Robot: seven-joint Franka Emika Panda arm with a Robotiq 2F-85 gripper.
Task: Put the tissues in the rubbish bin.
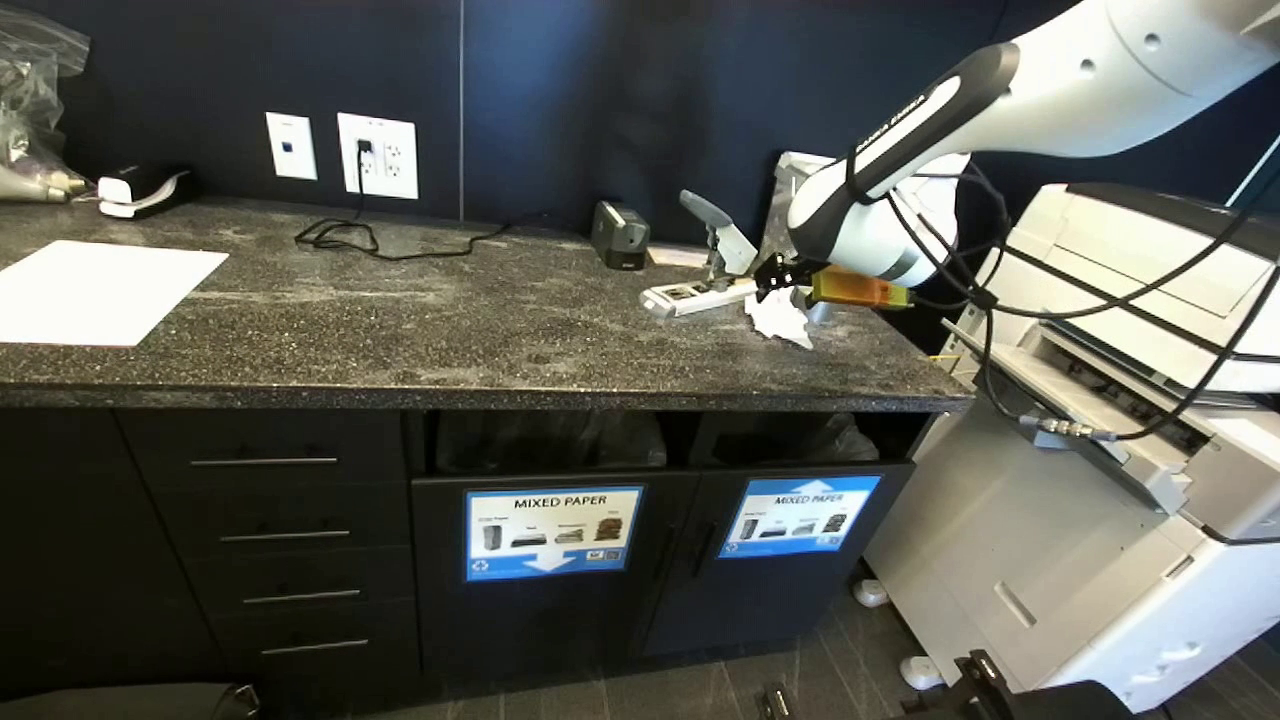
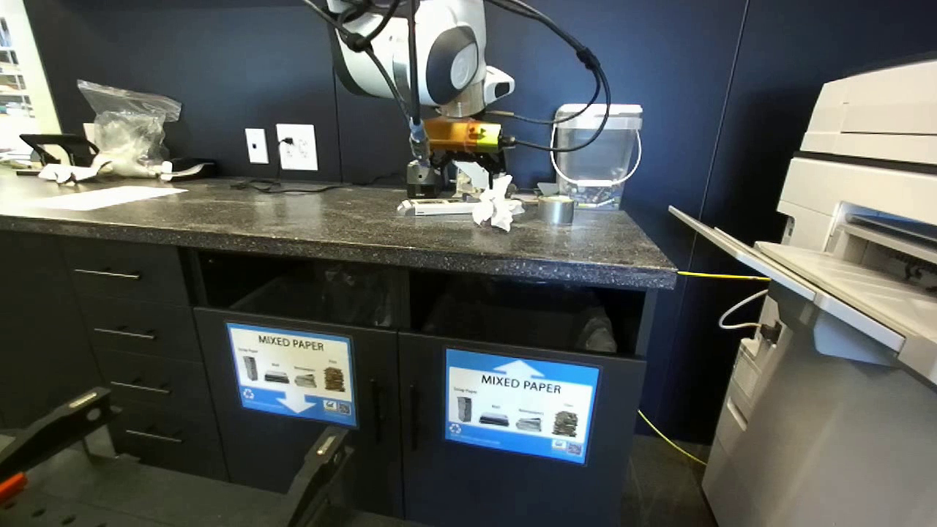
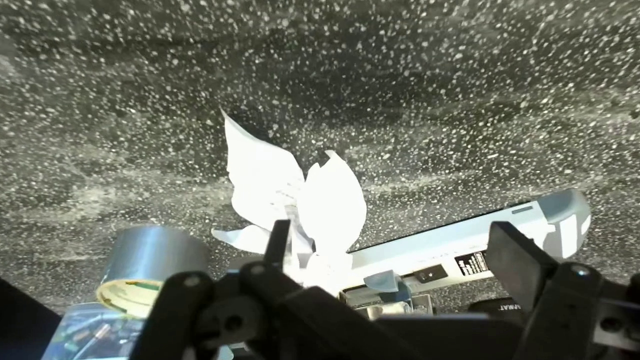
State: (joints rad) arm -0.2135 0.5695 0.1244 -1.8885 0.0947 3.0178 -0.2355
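Tool (image 3: 392, 242) low over bench (image 3: 425, 90), jaws spread wide. Crumpled tissue (image 3: 327, 210) right by one fingertip (image 3: 278, 242), contact hard to tell. Tape roll (image 3: 152, 255) nearby, rubbish bin (image 2: 521, 406) way below.

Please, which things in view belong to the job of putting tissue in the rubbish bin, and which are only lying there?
For the job:
tissue
gripper, open
bin, probably the one nearer the printer

Only lying or standing there:
paper sheet
stapler
tape
sharpener
bucket
printer
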